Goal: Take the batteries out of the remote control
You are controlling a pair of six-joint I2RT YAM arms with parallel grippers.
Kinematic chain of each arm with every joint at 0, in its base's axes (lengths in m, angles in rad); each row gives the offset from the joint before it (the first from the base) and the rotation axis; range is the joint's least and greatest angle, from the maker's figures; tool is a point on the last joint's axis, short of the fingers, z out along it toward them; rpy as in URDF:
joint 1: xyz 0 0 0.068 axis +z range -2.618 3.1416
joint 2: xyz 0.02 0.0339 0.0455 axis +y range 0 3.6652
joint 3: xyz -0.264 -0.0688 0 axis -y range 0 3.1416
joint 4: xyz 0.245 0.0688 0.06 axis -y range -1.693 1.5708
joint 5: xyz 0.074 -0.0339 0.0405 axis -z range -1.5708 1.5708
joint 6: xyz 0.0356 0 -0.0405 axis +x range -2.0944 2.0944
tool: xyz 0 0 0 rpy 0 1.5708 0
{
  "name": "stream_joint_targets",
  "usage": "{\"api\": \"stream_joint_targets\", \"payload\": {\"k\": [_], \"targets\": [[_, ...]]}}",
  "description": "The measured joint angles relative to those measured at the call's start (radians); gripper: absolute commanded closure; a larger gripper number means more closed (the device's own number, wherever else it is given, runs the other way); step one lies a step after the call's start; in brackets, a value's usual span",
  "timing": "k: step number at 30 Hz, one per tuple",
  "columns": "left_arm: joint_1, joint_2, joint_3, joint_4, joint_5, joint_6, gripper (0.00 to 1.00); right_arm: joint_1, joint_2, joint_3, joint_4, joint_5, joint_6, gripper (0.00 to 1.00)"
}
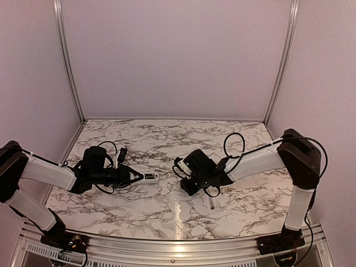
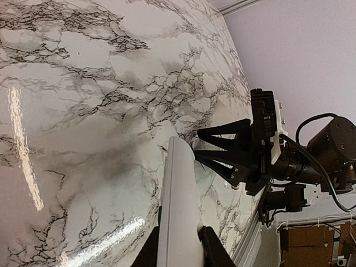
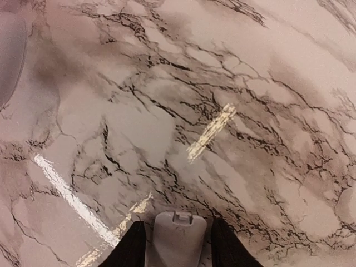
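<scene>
while the left gripper (image 1: 135, 177) is clenched on one end of the slim white plastic bar of a remote control (image 1: 149, 177), holding it out toward the middle of the white marble-patterned table (image 1: 167, 144), the right gripper (image 3: 178, 231) sits low over the table just across from it, with a small flat pale plastic cover piece (image 3: 178, 247) between its black fingers — they stand close on either side of it, but i cannot tell whether they are pinching it or have let it go. judging by that loose cover, the step in hand looks like opening the battery bay: the lid is off, and the batteries show in no view, so i take them to be inside the remote. a short thin dark stick (image 1: 211, 203) lies on the table near the right gripper, too small to identify. the next move calls for leaving the cover on the table, then bringing the right fingers to the open bay — a fine pinch on small round cells while the left arm holds the remote steady
</scene>
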Motion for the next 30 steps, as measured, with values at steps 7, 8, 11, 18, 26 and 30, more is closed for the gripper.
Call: {"api": "stream_joint_targets", "payload": {"k": [7,8,11,18,26,30], "targets": [[0.000,0.000,0.000,-0.001,0.000,0.010,1.00,0.000,0.006,0.007,-0.006,0.037,-0.001,0.75],[0.000,0.000,0.000,-0.001,0.000,0.010,1.00,0.000,0.006,0.007,-0.006,0.045,-0.001,0.75],[0.000,0.000,0.000,-0.001,0.000,0.010,1.00,0.000,0.006,0.007,-0.009,0.076,-0.001,0.76],[-0.001,0.010,0.000,0.003,0.006,0.009,1.00,-0.053,0.004,0.007,-0.011,0.137,0.005,0.77],[-0.018,0.128,0.006,0.114,0.056,-0.036,1.00,-0.185,-0.016,0.007,0.004,0.171,0.005,0.78],[-0.030,0.195,0.016,0.157,0.078,-0.060,1.00,-0.254,-0.027,-0.003,0.009,0.180,0.006,0.77]]}}
